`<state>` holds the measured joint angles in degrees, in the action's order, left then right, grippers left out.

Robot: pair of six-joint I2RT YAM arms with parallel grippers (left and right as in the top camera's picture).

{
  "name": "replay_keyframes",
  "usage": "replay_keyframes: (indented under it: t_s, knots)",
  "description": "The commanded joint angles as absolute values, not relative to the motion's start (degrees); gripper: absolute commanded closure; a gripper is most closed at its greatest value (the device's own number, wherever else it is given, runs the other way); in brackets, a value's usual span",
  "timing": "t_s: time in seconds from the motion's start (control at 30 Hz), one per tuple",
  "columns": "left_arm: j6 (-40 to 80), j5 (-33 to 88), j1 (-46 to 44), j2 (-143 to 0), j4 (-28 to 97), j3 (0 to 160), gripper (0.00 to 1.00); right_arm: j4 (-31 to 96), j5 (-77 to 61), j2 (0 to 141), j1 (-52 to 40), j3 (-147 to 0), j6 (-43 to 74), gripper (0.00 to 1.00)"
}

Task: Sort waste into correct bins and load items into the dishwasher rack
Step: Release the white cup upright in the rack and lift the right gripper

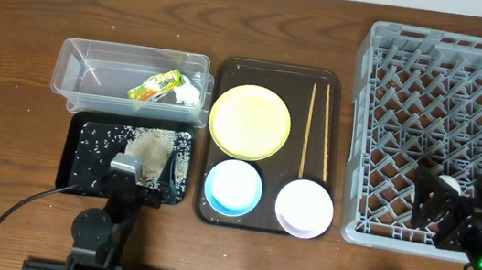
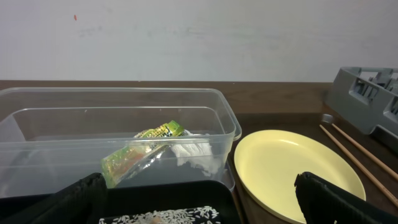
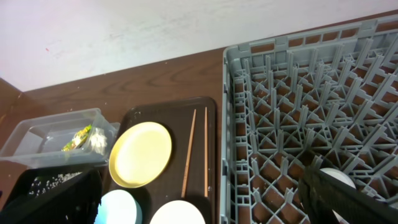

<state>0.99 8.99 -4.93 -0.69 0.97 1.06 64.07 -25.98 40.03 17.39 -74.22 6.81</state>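
The wrapper (image 1: 156, 86) and tissue (image 1: 189, 94) lie in the clear tub (image 1: 73, 77), and the rice (image 1: 97, 140) lies in the black tray (image 1: 71, 165). The left gripper (image 2: 199, 202) hangs over that tray, spread wide and empty. Sorting looks done; loading is the step in hand. The plate (image 1: 250, 121), blue bowl (image 1: 234, 187), chopsticks (image 1: 308, 129) and white bowl (image 1: 304, 207) wait on the brown tray (image 1: 231, 69). The cup (image 1: 448, 185) sits in the rack (image 1: 450, 87) beside the right gripper (image 3: 199, 205), which is also wide open and empty. Its next reach must clear the rack's wall.

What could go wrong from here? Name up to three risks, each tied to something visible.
1. The chopsticks lie flat on the brown serving tray; a pincer may slip off them, and they could drop through the lattice of the dishwasher rack.
2. The open right pincer hangs beside the white cup in the rack and might tip it.
3. The open left pincer hovers over rice in the black tray and might scatter it.
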Motion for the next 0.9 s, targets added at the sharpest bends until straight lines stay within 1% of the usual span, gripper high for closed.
replay_keyframes:
  t_s: [0.0,0.17,0.37,0.67,0.73,0.87]
  knots:
    - [0.0,9.9,-4.7,-0.2,3.0,0.2,0.01,63.8,-26.9,40.1,17.6,-74.4,6.8,0.01]
    - [0.0,9.9,-4.7,-0.2,3.0,0.2,0.01,64.0,-29.6,40.1,17.6,-74.4,7.2,0.01]
    - [0.0,9.9,-4.7,-0.2,3.0,0.2,0.01,63.2,-32.5,40.1,17.5,-74.4,12.8,0.01]
    - [0.0,9.9,-4.7,-0.2,3.0,0.2,0.01,63.4,-34.0,40.6,13.5,-74.4,9.0,0.01]
    - [0.0,9.9,-4.7,-0.2,3.0,0.2,0.01,64.9,-33.5,41.0,12.2,-74.4,7.5,0.01]
    - [0.0,9.9,-4.7,-0.2,3.0,0.2,0.01,69.6,-25.6,42.1,10.0,-74.4,6.6,0.01]
